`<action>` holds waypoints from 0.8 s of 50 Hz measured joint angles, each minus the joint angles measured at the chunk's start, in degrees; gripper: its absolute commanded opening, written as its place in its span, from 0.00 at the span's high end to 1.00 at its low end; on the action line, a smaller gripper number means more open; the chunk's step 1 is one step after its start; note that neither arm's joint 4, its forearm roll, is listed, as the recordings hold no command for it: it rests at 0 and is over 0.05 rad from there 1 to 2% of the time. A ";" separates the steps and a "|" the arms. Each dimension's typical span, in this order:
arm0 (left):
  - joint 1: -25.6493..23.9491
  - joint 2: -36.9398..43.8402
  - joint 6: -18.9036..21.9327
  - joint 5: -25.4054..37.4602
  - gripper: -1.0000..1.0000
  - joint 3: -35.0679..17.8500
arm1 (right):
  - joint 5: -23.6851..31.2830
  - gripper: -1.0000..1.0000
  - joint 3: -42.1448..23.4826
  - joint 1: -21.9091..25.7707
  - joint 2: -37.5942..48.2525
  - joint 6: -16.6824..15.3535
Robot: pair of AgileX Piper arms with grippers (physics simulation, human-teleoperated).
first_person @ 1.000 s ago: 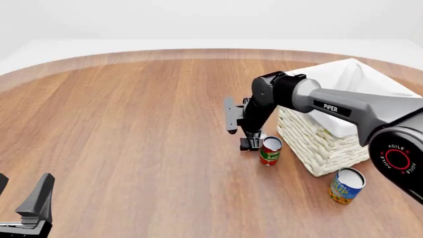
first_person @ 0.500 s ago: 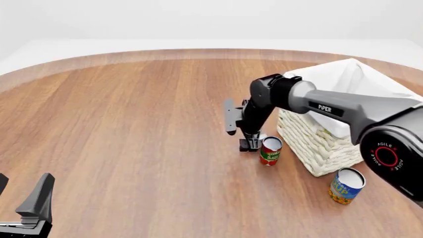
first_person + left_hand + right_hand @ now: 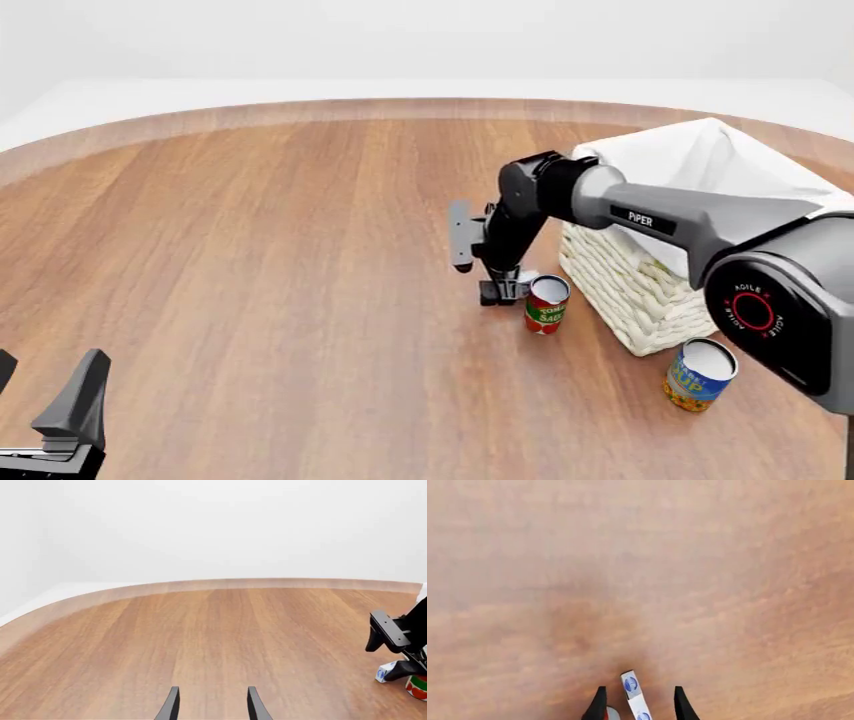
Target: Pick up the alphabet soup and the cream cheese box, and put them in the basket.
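The cream cheese box stands on its thin edge on the table between the fingers of my right gripper. The fingers are spread wide with a gap to the box on each side. In the front view the right gripper points down at the table and hides most of the box. The left wrist view shows the box under it. The alphabet soup stands upright near the front right, beside the basket. My left gripper is open and empty at the front left.
A red-and-green can stands right next to the right gripper, between it and the basket's near corner. The wooden table stretches to the left and back. The basket's white cloth lining rises above its rim.
The right arm's wrist and forearm have shifted slightly to the left over the box. The gripper tip stays at the same spot. The left arm and the cans have not moved.
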 measured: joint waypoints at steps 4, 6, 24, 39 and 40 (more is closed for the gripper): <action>0.00 0.00 0.00 0.00 0.00 0.00 | -0.19 0.00 0.04 0.03 0.31 0.05; 0.00 0.00 0.00 0.00 0.00 0.00 | -0.26 0.00 0.05 0.04 0.45 0.08; 0.00 0.00 0.00 0.00 0.00 0.00 | -0.11 0.00 -1.16 -0.74 2.29 -0.06; 0.00 0.00 0.00 0.00 0.00 0.00 | 0.14 1.00 -2.29 -1.47 3.32 -0.25; 0.00 0.00 0.00 0.00 0.00 0.00 | 0.06 1.00 -2.16 -1.42 3.24 -0.23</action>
